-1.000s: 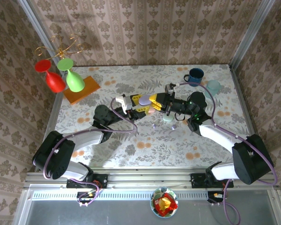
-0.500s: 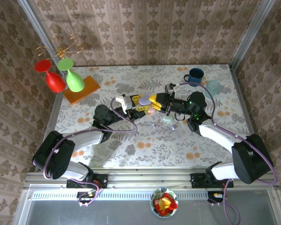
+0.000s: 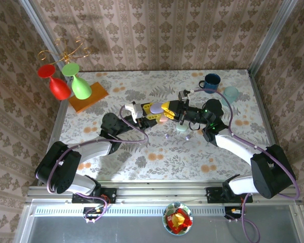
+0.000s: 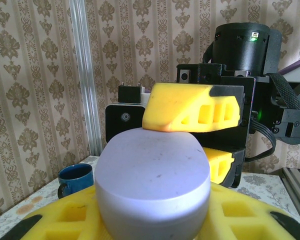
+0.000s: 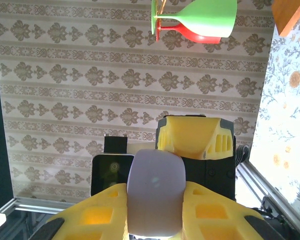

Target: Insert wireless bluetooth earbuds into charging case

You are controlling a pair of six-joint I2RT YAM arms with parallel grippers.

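Observation:
A lilac pebble-shaped charging case point(image 3: 156, 107) hangs above the table's middle, between both grippers. My left gripper point(image 3: 152, 111) is shut on it; in the left wrist view the case point(image 4: 152, 175) sits between its yellow fingers point(image 4: 65, 217). My right gripper point(image 3: 168, 107) comes from the right and is shut on the same case point(image 5: 156, 192), its fingers point(image 5: 97, 215) pressing both sides. A tiny lilac earbud point(image 3: 167, 135) lies on the table below. Under the grippers lie a pinkish case point(image 3: 163, 119) and a mint case point(image 3: 182, 128).
A blue mug point(image 3: 211, 81) and a pale teal cup point(image 3: 231, 92) stand at the back right. Red and green glasses point(image 3: 71, 86) hang on a gold stand over an orange block point(image 3: 88, 97) at the back left. Patterned walls close the table in.
The left gripper's fingers have closed a little tighter on the lilac case. Both arms and the case stay where they were.

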